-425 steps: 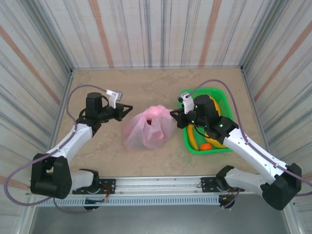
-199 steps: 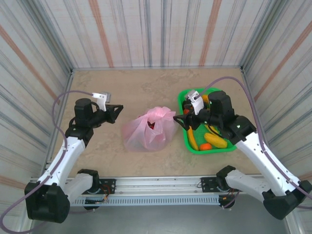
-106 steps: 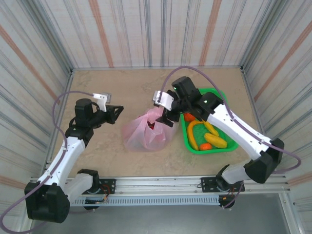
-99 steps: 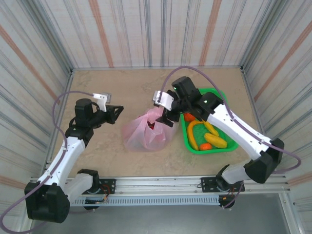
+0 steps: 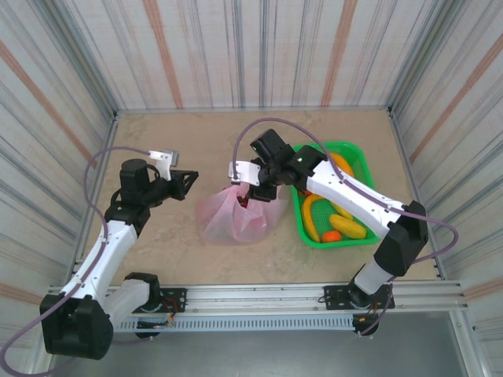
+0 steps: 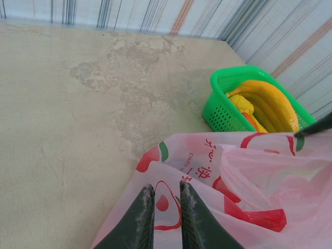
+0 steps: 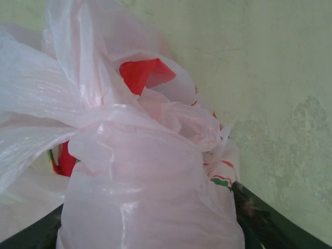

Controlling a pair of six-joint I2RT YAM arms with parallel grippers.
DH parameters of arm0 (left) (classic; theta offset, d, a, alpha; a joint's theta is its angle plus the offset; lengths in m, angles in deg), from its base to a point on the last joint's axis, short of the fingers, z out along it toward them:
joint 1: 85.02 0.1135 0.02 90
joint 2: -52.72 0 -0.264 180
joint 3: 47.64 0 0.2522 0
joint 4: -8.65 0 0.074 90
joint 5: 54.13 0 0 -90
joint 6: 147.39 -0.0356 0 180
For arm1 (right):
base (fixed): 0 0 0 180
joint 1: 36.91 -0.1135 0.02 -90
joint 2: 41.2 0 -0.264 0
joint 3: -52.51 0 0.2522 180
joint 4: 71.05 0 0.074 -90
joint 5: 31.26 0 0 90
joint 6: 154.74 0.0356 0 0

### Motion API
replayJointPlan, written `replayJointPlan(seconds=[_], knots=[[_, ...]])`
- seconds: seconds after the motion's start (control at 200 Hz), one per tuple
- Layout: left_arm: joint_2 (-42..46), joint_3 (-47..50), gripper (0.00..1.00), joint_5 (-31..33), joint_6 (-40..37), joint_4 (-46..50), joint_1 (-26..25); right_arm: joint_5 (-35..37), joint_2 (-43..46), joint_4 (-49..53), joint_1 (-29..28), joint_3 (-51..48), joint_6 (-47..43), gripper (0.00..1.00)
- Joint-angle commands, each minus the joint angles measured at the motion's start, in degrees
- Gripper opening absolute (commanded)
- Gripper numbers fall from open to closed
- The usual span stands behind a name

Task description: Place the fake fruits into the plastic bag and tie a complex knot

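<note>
The table under me is pale beige stone-look, mottled and worn, boxed in by striped walls. The pink bag sits mid-table between my arms, and the green basket stands just right of it with yellow bananas inside.

My left gripper hangs beside the bag's left flank, its fingers drawn close with a thin slit between them and nothing in it. My right gripper is over the bag's top, with its fingers spread wide. Plastic bulges between them and hides the tips, so I cannot tell whether they press it. A red patch shows through, but I cannot tell whether it is print or fruit.
</note>
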Motion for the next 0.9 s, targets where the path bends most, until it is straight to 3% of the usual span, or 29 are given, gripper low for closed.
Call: replayJointPlan(seconds=[0.0,0.255,0.521,0.671,0.897], knots=[[1.2,-1.5,0.19,-0.5,-1.3,0.8,0.4,-0.6,-0.2,-1.8,-0.5,0.6,0.4,0.50],[1.0,-1.5,0.23,-1.9,-1.1,1.1,0.6,-1.0,2.9,-9.6,-0.5,-4.6,5.0,0.00],[-0.2,2.2,0.31,-6.7,3.0,0.4,0.3,-0.1,8.1,-22.3,-0.5,-12.8,11.6,0.00],[0.2,4.4,0.32,-6.2,4.1,1.6,-2.6,0.9,10.8,-30.8,-0.5,-18.5,16.7,0.00],[0.1,6.8,0.34,-5.1,6.2,-0.7,-6.6,-8.0,13.0,-39.6,0.4,-23.6,25.7,0.00]])
